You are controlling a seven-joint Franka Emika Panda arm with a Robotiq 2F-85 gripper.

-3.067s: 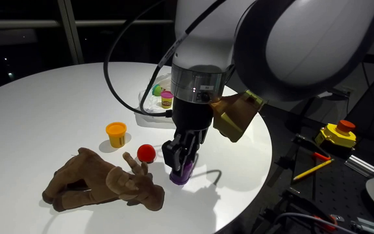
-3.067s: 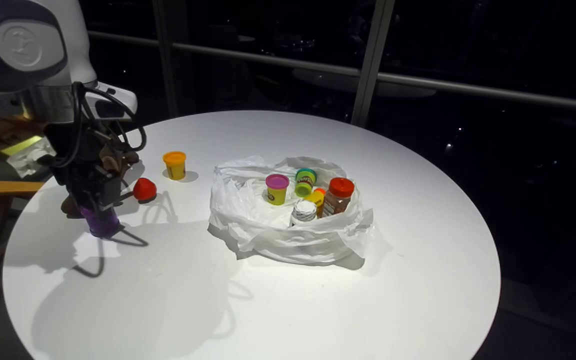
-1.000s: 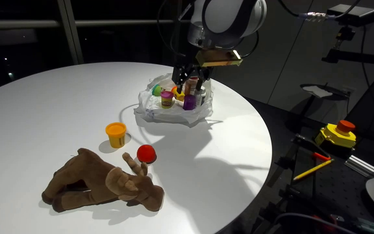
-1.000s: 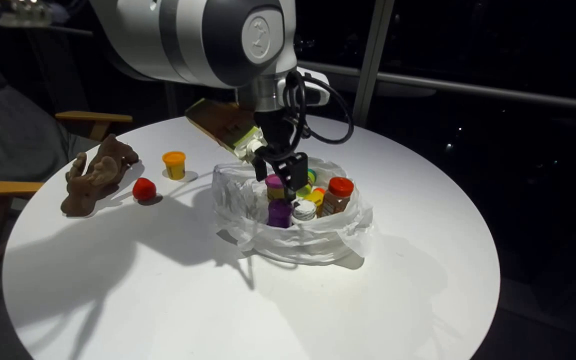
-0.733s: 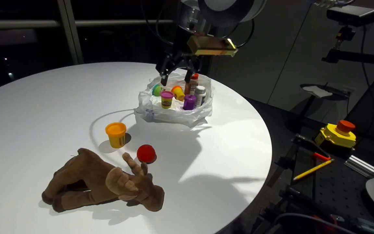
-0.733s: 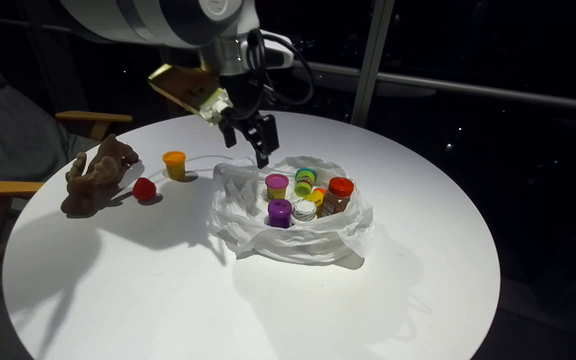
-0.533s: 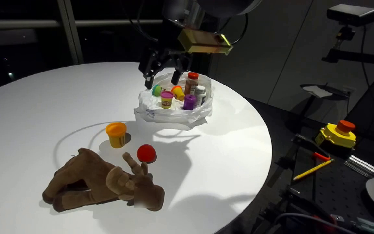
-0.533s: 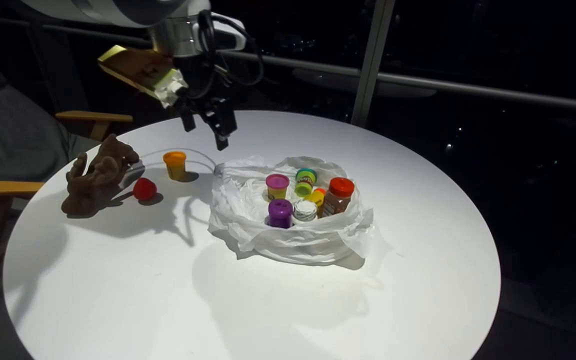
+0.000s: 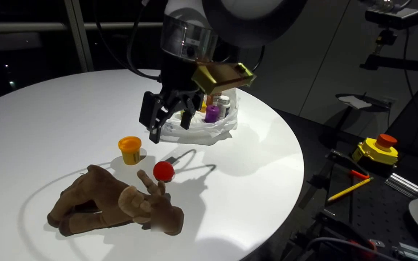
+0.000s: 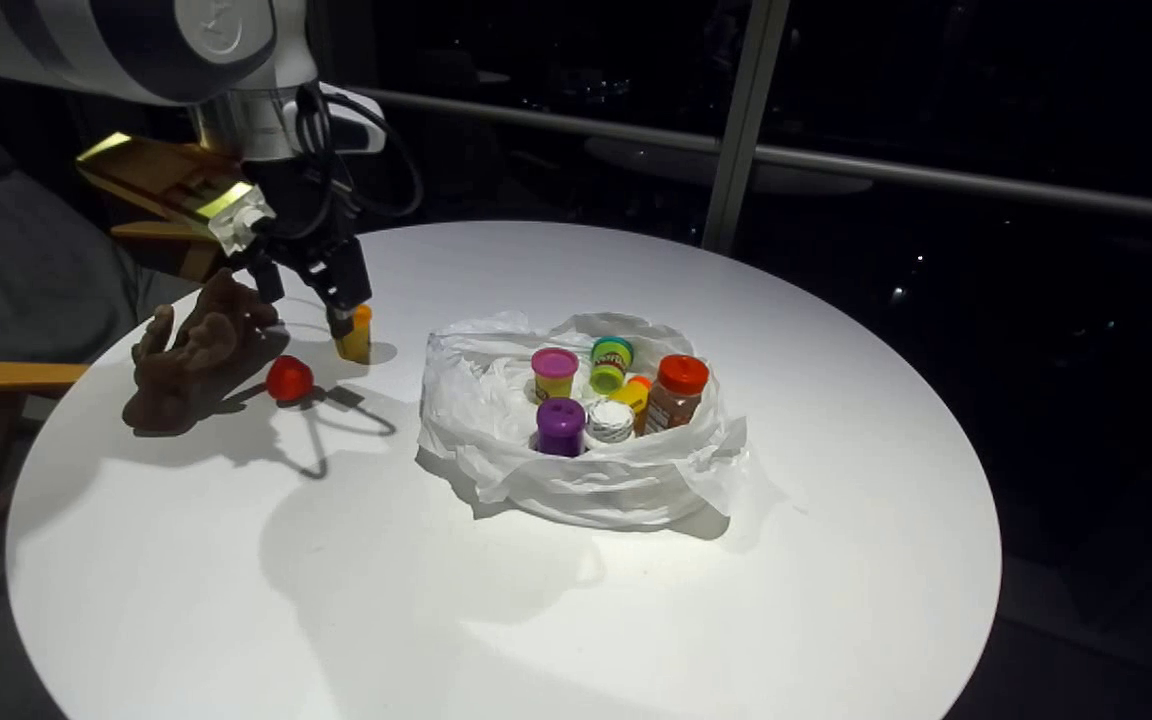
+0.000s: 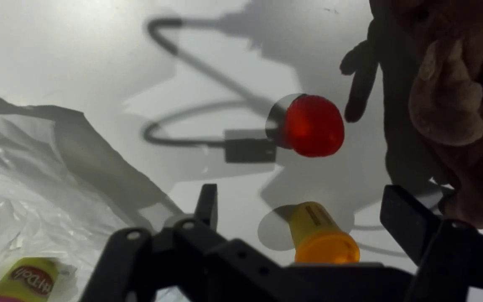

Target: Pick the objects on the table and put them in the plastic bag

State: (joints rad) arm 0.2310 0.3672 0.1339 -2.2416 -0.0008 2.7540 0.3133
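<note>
Table [image 10: 766, 620]: plain white.
Bag [image 10: 586, 490]: translucent whitish.
Plush animal [image 9: 100, 192]: brown, antlers paler tan.
Ball [image 9: 163, 170]: plain red.
Purple jar [image 10: 560, 430]: dark dots on top.
Orange-lidded cup [image 9: 130, 150]: yellow body, dark marks.
Pink-lidded cup [image 10: 554, 378]: yellow body, dark red oval label, pale lettering.
Teal-lidded cup [image 10: 611, 365]: green body.
Orange-topped tub [image 10: 629, 395]: yellow.
Red-lidded jar [image 10: 677, 391]: brown body.
Bottle [image 9: 224, 106]: mostly white.
Gripper [image 9: 170, 129]: black.
Arm [image 10: 126, 50]: white, dark bands.
Button box [image 9: 376, 152]: yellow and red.
Pencil [image 9: 350, 189]: yellow.
Chair [image 10: 16, 260]: grey, orange-brown armrests.

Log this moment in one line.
task: unfinished; jaws: open, empty; purple jar: inside plastic bag; on table outside bag: orange cup, red toy, brown plush
</note>
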